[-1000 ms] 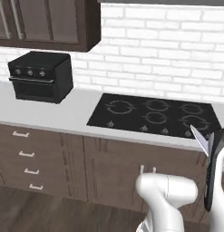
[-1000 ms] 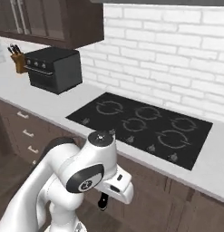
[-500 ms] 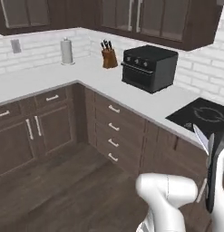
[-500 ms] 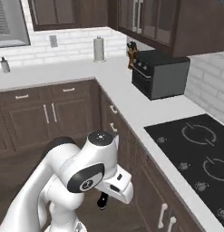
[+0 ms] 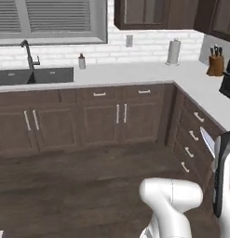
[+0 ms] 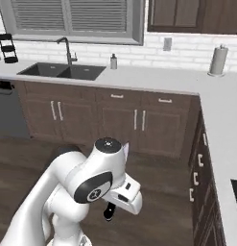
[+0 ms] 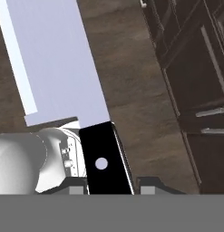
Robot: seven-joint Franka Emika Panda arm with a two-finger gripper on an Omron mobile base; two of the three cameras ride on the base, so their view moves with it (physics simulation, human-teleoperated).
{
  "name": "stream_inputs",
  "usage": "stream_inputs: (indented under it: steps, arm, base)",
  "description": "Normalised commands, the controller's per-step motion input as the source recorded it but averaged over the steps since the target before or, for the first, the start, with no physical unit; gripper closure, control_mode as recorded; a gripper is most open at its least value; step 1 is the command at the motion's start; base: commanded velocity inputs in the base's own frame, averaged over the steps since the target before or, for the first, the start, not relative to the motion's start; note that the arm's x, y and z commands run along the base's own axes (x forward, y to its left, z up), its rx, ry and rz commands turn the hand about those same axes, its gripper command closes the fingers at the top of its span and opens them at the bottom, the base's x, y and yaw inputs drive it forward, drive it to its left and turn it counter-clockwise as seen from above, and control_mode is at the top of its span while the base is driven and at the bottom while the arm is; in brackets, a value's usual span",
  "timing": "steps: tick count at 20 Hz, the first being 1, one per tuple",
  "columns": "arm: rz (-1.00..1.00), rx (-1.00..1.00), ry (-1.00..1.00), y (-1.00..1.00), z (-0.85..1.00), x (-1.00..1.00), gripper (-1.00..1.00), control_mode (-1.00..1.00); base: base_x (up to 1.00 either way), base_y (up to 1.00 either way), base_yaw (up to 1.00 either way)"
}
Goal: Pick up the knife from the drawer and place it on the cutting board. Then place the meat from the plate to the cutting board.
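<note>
Knife (image 7: 63,81) first: we see it very close in the hand view, with its wide pale blade running up toward 11 o'clock and its short black handle coming down to 6 o'clock. The handle has a small pale dot on it. The gripper (image 7: 111,186) is pressed tight on that black handle, with one dark finger tip on each side of it.

In the left base view, we see the pointed blade (image 5: 207,141) sticking up at about 4 o'clock, beside the dark part of the arm. In the right base view, the black handle end (image 6: 109,211) hangs below the arm's white wrist, near 6 o'clock.

Past the arm we see a dark wood floor (image 5: 79,176) and brown cabinets (image 5: 111,116) under a pale counter (image 5: 135,72). A sink (image 6: 62,71) with a dark faucet (image 6: 67,47) sits toward 10 o'clock in the right base view. A paper towel roll (image 6: 218,60) stands on the counter at 2 o'clock there. A knife block (image 5: 215,62) stands at 2 o'clock in the left base view.
</note>
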Motion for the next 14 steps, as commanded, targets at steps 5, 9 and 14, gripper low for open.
stream_inputs:
  steps: [5,9,14]
  arm:
    - [0.0,0.0,0.0,0.0,0.0,0.0,1.0,1.0]
    - [0.0,0.0,0.0,0.0,0.0,0.0,1.0,1.0]
    - [0.0,0.0,0.0,0.0,0.0,0.0,1.0,1.0]
  base:
    - [0.34,0.0,0.87]
    - [0.58,-0.05,0.84]
    - [0.97,-0.14,0.69]
